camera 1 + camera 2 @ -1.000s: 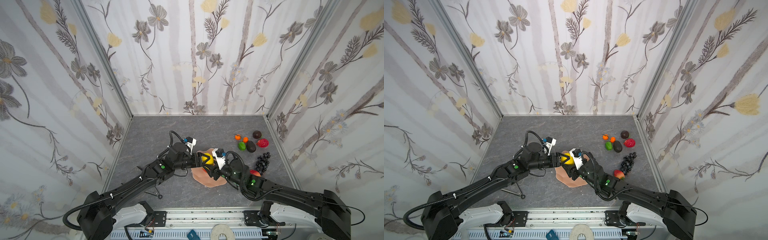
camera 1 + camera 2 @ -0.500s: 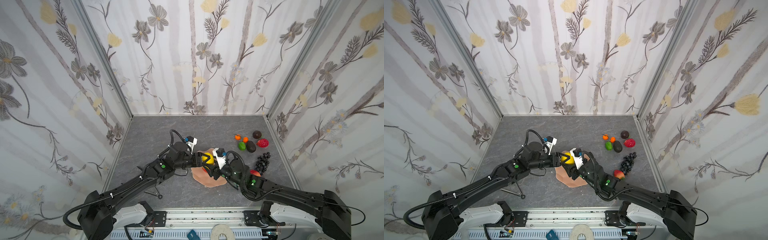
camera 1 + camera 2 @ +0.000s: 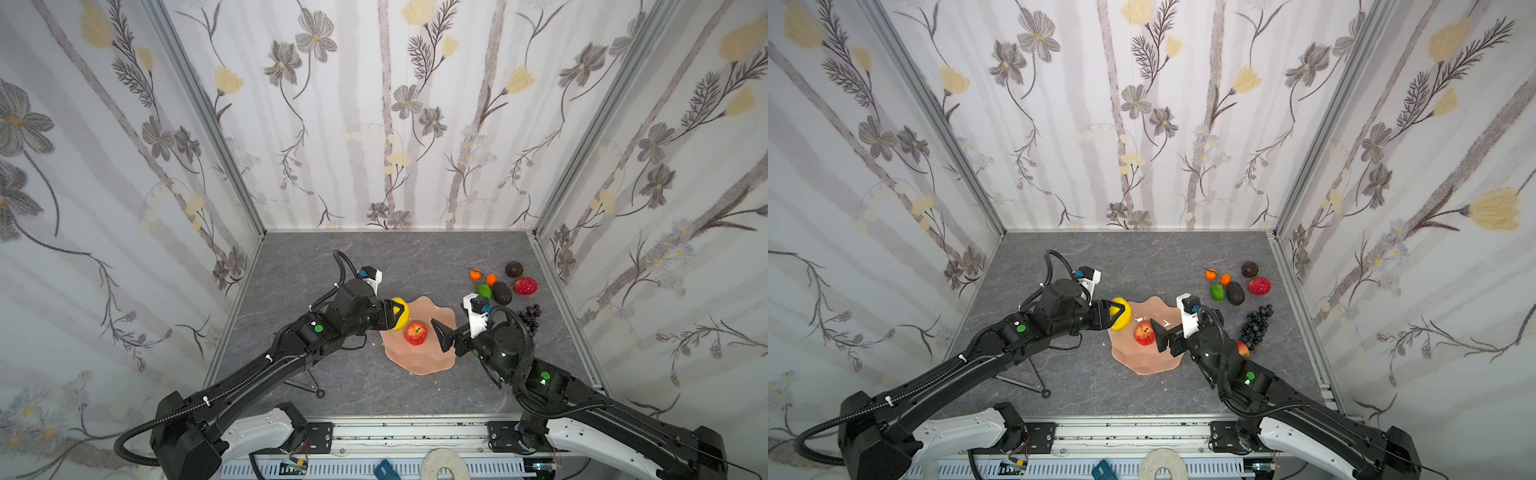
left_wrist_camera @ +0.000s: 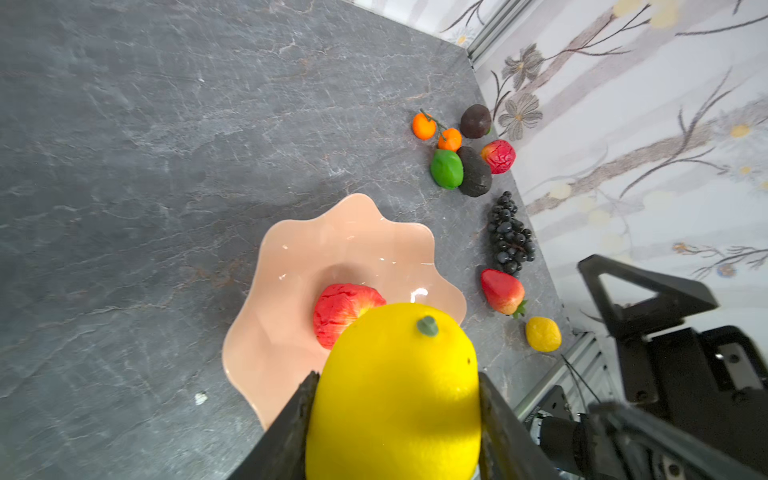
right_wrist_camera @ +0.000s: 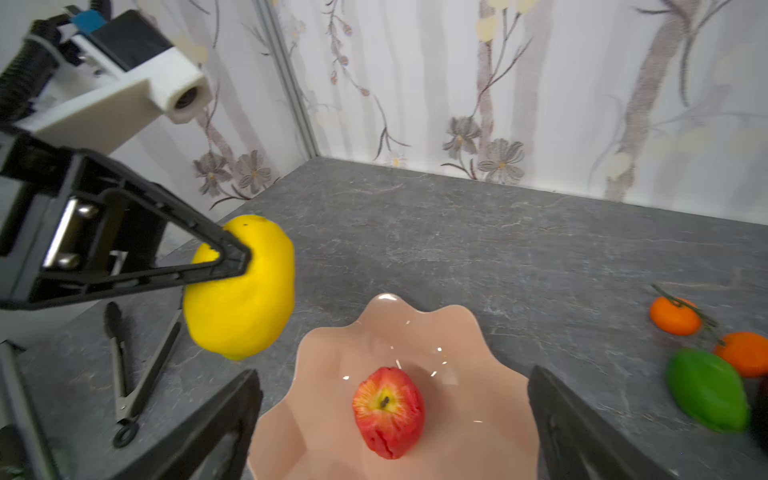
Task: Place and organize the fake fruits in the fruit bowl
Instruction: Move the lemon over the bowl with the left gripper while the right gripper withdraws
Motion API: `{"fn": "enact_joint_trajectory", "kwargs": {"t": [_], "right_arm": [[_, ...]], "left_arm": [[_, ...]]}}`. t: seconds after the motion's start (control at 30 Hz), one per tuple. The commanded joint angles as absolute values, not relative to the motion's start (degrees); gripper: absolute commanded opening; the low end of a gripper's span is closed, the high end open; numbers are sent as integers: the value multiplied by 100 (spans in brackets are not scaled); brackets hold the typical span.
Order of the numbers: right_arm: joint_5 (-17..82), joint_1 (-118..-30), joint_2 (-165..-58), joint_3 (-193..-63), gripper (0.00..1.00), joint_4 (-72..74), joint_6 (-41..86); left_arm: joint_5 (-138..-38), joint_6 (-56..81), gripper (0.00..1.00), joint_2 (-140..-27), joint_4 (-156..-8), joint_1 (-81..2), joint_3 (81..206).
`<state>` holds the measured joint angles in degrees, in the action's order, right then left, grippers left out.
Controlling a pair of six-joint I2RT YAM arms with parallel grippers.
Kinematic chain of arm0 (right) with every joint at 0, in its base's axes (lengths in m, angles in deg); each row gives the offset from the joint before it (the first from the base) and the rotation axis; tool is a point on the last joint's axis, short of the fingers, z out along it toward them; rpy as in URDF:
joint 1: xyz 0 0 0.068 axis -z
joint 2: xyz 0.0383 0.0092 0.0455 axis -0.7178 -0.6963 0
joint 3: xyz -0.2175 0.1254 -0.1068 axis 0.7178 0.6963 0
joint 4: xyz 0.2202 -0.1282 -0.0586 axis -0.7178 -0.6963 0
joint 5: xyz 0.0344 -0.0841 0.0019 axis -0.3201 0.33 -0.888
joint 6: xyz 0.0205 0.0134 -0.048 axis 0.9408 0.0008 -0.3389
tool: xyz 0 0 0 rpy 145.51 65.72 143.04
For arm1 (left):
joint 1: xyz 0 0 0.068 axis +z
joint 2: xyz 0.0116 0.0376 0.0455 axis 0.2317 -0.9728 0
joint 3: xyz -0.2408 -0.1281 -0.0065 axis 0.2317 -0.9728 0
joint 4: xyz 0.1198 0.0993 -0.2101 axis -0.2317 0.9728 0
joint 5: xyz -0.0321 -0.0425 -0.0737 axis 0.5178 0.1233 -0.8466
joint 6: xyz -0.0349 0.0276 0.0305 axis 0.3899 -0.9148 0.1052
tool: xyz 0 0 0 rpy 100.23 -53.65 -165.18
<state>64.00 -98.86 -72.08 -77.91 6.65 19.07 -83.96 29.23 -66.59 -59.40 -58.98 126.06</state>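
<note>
The peach fruit bowl (image 3: 415, 359) (image 3: 1150, 362) sits mid-table with a red apple (image 3: 415, 333) (image 5: 388, 411) lying loose in its middle. My left gripper (image 3: 398, 320) (image 4: 397, 376) is shut on a yellow lemon (image 3: 401, 317) (image 5: 245, 299), held above the bowl's left rim. My right gripper (image 3: 439, 336) (image 5: 395, 374) stands open at the bowl's right edge, its jaws wide to the right of the apple without touching it. Two oranges (image 3: 475, 274), a lime (image 3: 484, 291), avocados (image 3: 502, 292), a red fruit (image 3: 525, 286), grapes (image 3: 530, 316) and a strawberry (image 4: 502, 291) lie to the right.
Metal tongs (image 3: 307, 380) (image 5: 129, 374) lie on the grey table left of the bowl, under the left arm. A small yellow fruit (image 4: 542, 333) rests near the front right rail. Flowered walls close in the left, back and right sides.
The right gripper has opened and drawn back to the right, and the red apple now lies free in the bowl. The left gripper with the lemon has barely moved.
</note>
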Motion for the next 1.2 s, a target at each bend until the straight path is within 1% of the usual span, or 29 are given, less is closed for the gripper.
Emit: {"fn": "enact_joint_trajectory", "kwargs": {"t": [0.0,0.13,0.23,0.37,0.53,0.7,0.93,1.17], "right_arm": [[7650,-9583,-6786,-7563,100,126,2449],[7791,-8803,-6169,-7106,100,43,2926],[7835,-8491,-5757,-6791,100,19,3110],[7813,-8342,-5268,-6419,100,90,3152],[7389,-8323,-4898,-5985,98,486,3080],[7434,-8323,-4909,-5943,99,544,3085],[7398,-8314,-4948,-5929,99,581,3088],[7442,-8314,-4913,-5895,99,593,3087]], "left_arm": [[-7965,2399,51,-6831,-5527,-6108,12871],[-7734,2164,51,-7324,-5348,-6518,13271],[-7619,2061,51,-7876,-5302,-6866,13595],[-7461,1945,51,-8701,-5141,-7334,14139],[-7461,1676,50,-9874,-4691,-7746,14996],[-7332,1747,50,-10589,-4425,-7852,15670],[-6747,2177,50,-11431,-3857,-7870,16470],[-6290,2761,51,-11963,-3413,-7889,16982]]}}
